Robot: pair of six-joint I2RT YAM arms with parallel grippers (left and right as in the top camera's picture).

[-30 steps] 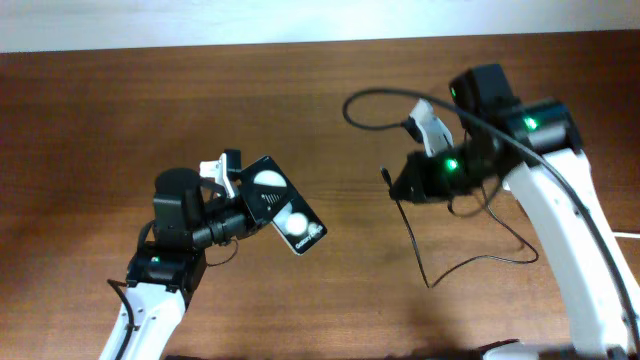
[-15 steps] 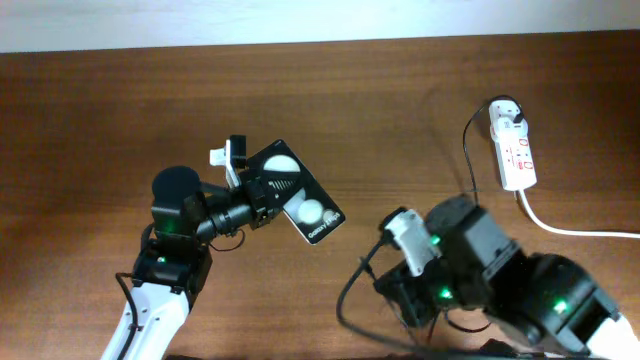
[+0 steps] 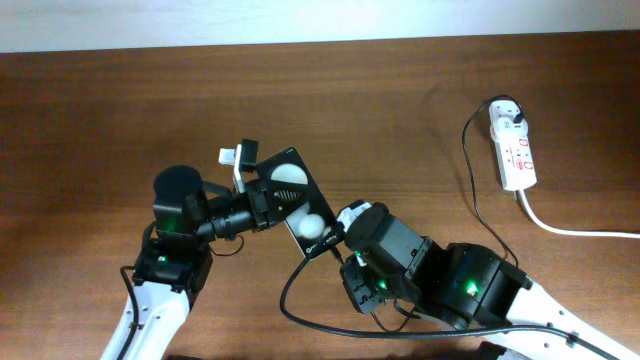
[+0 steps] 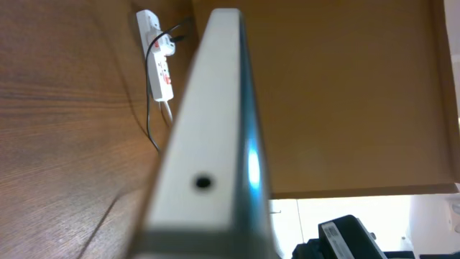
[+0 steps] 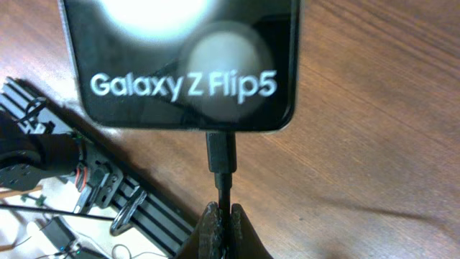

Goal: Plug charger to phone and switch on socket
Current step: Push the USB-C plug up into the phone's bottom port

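Note:
My left gripper (image 3: 262, 195) is shut on the phone (image 3: 300, 203), a black slab with two white spots, held tilted above the table. Its silvery edge (image 4: 205, 173) fills the left wrist view. My right gripper (image 5: 221, 224) is shut on the charger cable just behind its black connector (image 5: 221, 155). The connector tip meets the phone's bottom edge (image 5: 183, 68); I cannot tell how deep it sits. In the overhead view my right gripper (image 3: 343, 258) is at the phone's lower corner. The socket (image 3: 514, 152) lies at the far right with the white plug (image 3: 510, 113) in it.
The black charger cable (image 3: 470, 180) runs from the plug down the table and loops under my right arm (image 3: 300, 305). The socket's thick white cord (image 3: 570, 230) trails off to the right. The socket also shows in the left wrist view (image 4: 162, 68). A black rail (image 5: 122, 194) lines the table's front edge.
My right arm has swung left and down with the cable, bringing the connector to the phone's bottom edge. My left gripper has shifted the phone slightly right.

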